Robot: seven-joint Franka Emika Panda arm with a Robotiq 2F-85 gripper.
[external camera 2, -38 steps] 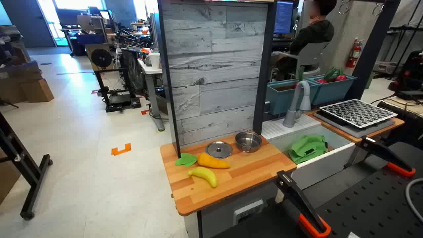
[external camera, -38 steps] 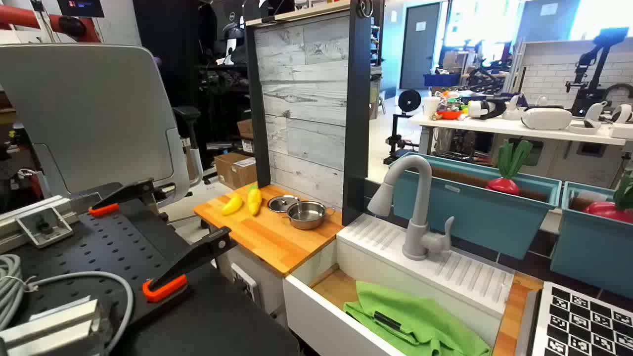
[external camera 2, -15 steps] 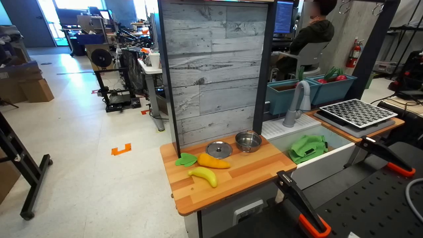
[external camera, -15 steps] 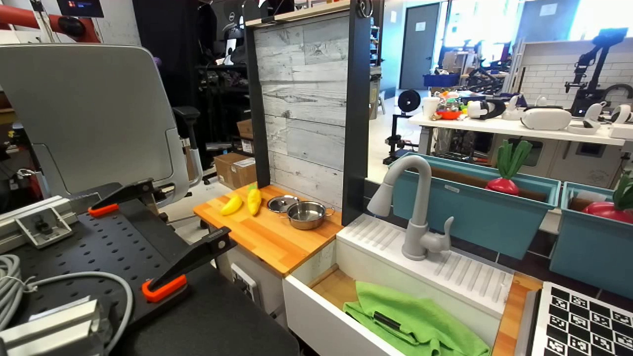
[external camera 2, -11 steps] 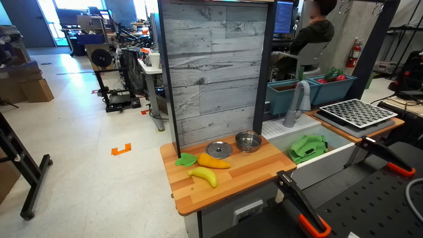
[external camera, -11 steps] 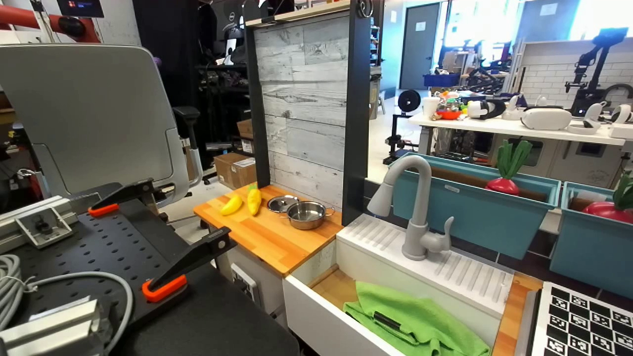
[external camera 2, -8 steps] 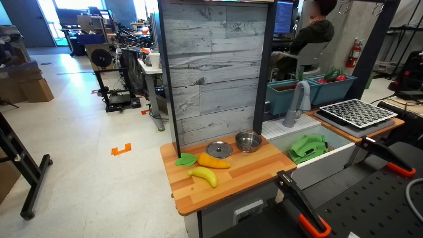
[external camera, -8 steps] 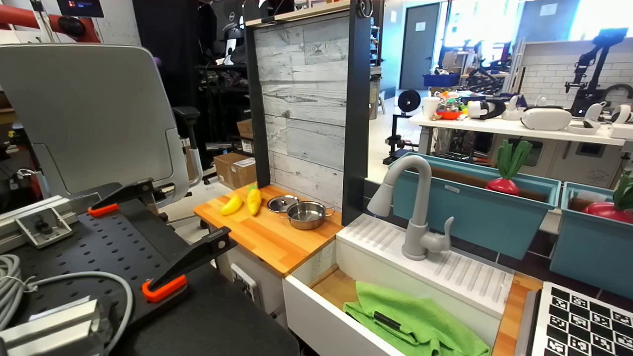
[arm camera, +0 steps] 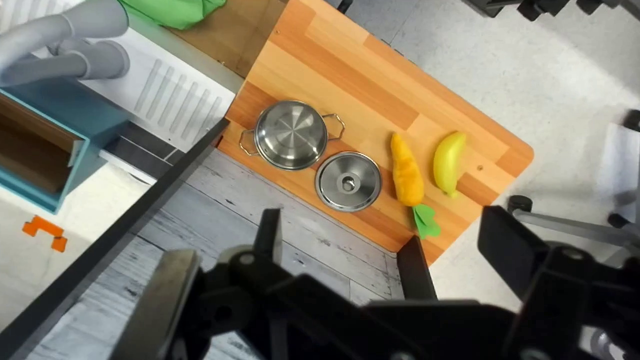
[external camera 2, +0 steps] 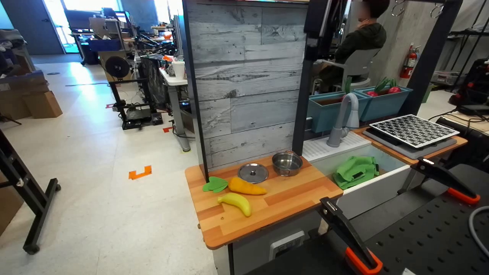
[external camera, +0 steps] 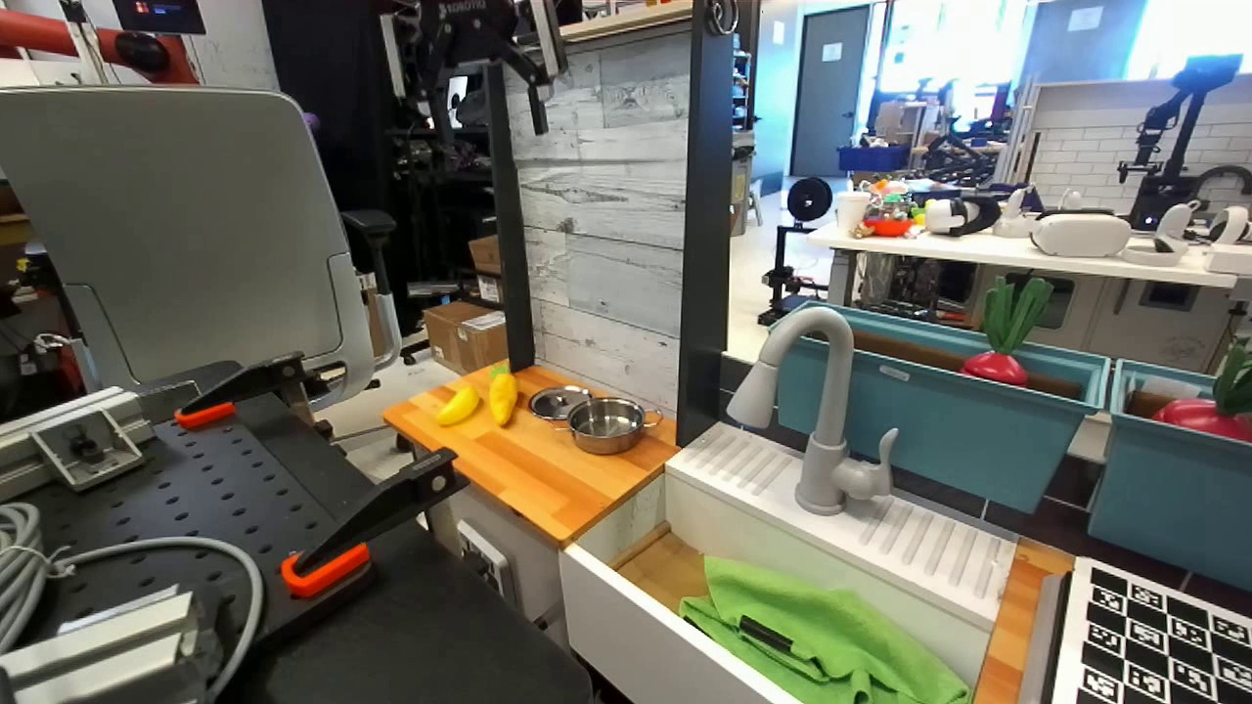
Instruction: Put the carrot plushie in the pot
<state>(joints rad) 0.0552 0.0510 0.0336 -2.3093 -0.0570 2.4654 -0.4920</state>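
Note:
The carrot plushie (external camera: 503, 397), yellow-orange with green leaves, lies on the wooden counter. It shows in an exterior view (external camera 2: 246, 186) and in the wrist view (arm camera: 406, 172). The silver pot (external camera: 606, 427) stands upright on the same counter, its shiny inside showing in an exterior view (external camera 2: 287, 164) and in the wrist view (arm camera: 291, 135). My gripper (external camera: 492, 125) hangs high above the counter in front of the wood panel. In the wrist view my gripper (arm camera: 382, 215) has its fingers wide apart with nothing between them.
A steel lid (arm camera: 348, 181) lies between pot and carrot. A yellow banana toy (arm camera: 449, 162) lies beside the carrot. The upright panel (external camera 2: 248, 84) with dark posts borders the counter. The faucet (external camera: 831, 411) and sink with a green cloth (external camera: 822, 626) are alongside.
My gripper has come into view at the top of both exterior views, lower than before. The carrot, pot, lid and banana have not moved.

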